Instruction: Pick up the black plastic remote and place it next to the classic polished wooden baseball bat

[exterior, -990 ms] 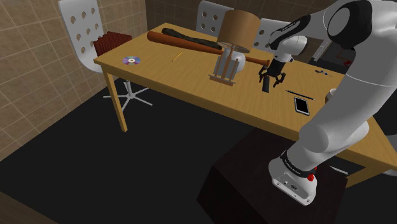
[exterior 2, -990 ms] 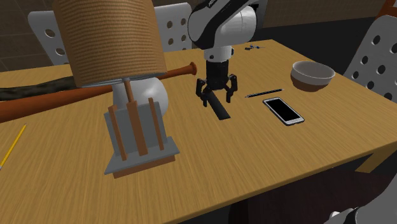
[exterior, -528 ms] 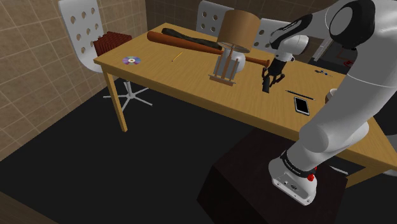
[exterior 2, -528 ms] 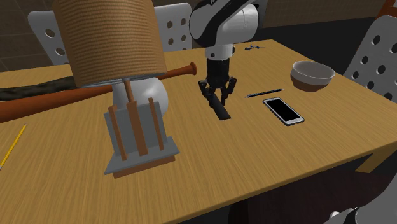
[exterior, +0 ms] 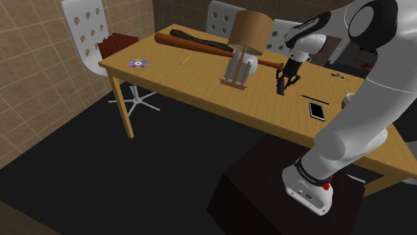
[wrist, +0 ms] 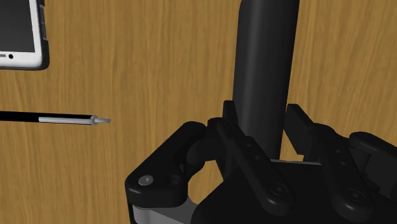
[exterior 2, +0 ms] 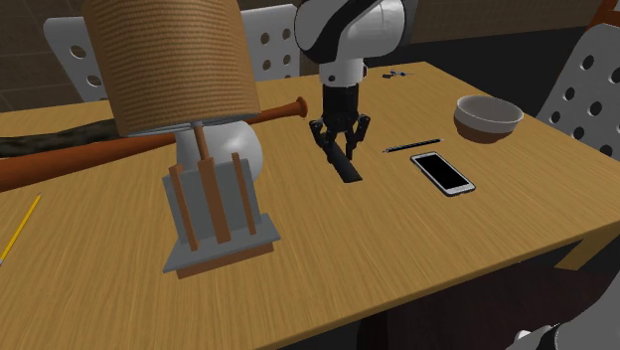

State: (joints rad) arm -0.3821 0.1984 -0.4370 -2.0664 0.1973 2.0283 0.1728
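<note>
Both jaws clasp black remote (wrist: 264, 63) at one end, over wooden table (exterior 2: 397, 259)

On the table (exterior 2: 397, 268) the lamp (exterior 2: 204, 194) stands toward the second exterior view's left. Behind the lamp lies the baseball bat (exterior 2: 99, 154), running across that view, its knob end reaching past the lamp's right side. Right of the lamp, near that knob, is the remote (exterior 2: 349, 171), clasped between the fingers of the gripper (exterior 2: 343, 154) above it. Further right of the lamp lie a pen (exterior 2: 412, 146) and a phone (exterior 2: 442, 172), with a bowl (exterior 2: 488, 117) furthest right. Left of the lamp lies a pencil (exterior 2: 20, 237). A chair (exterior 2: 273, 45) stands behind the lamp, beyond the table.
</note>
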